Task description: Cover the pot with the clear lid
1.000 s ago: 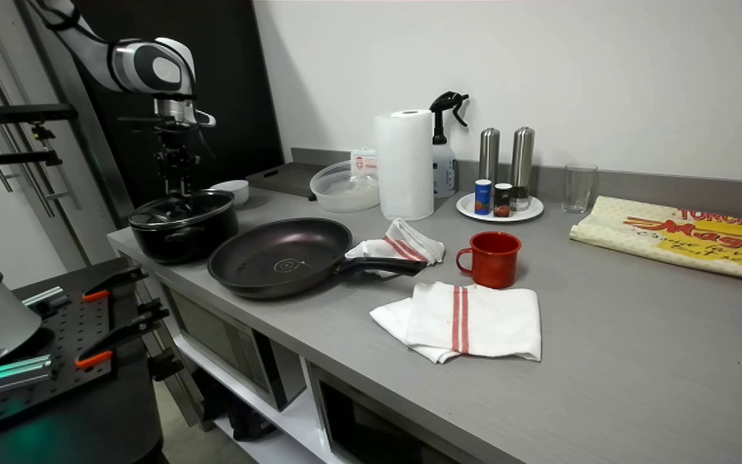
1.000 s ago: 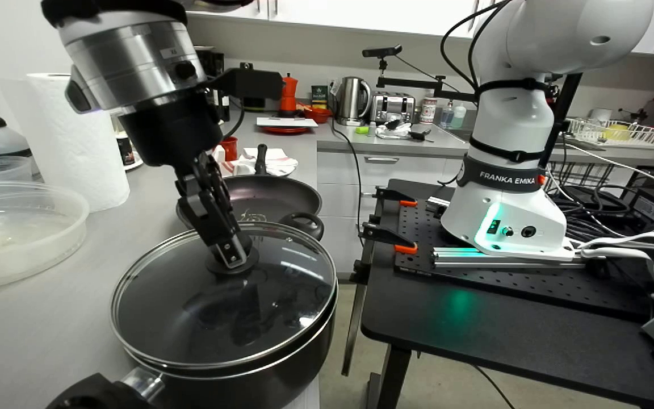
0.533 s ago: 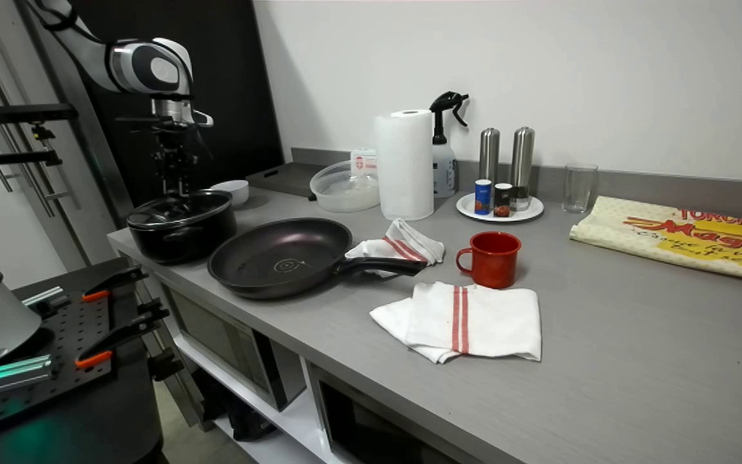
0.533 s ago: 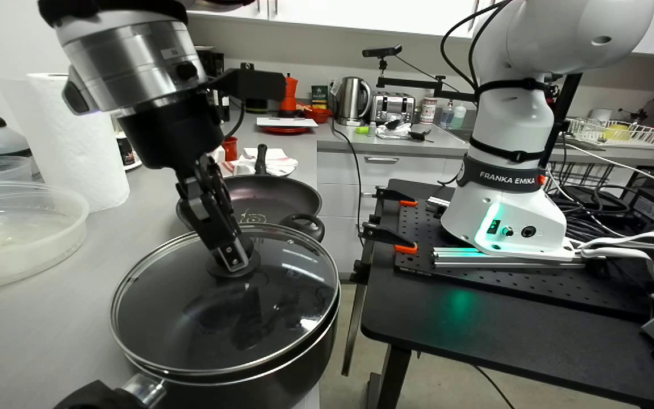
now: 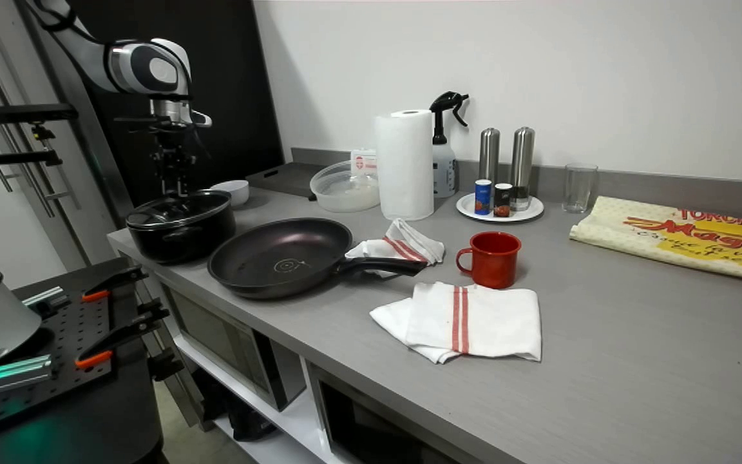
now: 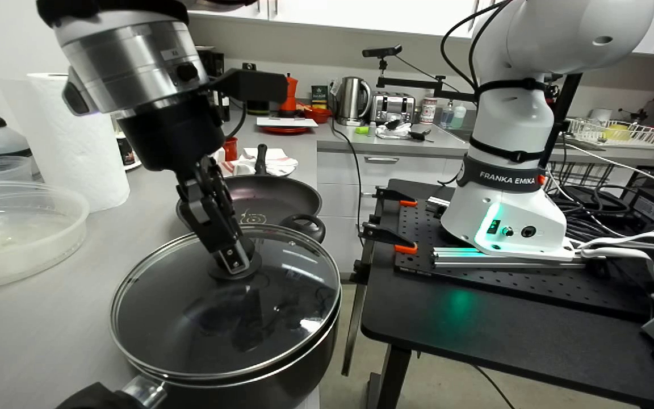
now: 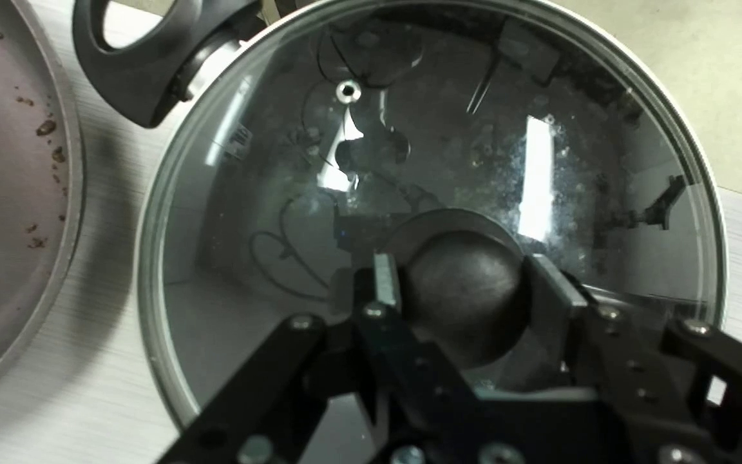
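Counter (image 5: 609, 351) bears pot (image 5: 181, 243), near its edge. Lid (image 6: 208, 315) over pot, dark gap between the two in an exterior view: probably not fully seated. Gripper (image 7: 466, 280) pinching the lid's knob (image 7: 466, 301); settling, release remain.

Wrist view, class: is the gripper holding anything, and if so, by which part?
The gripper holds the clear lid by its round dark knob, gripped from two opposite sides.
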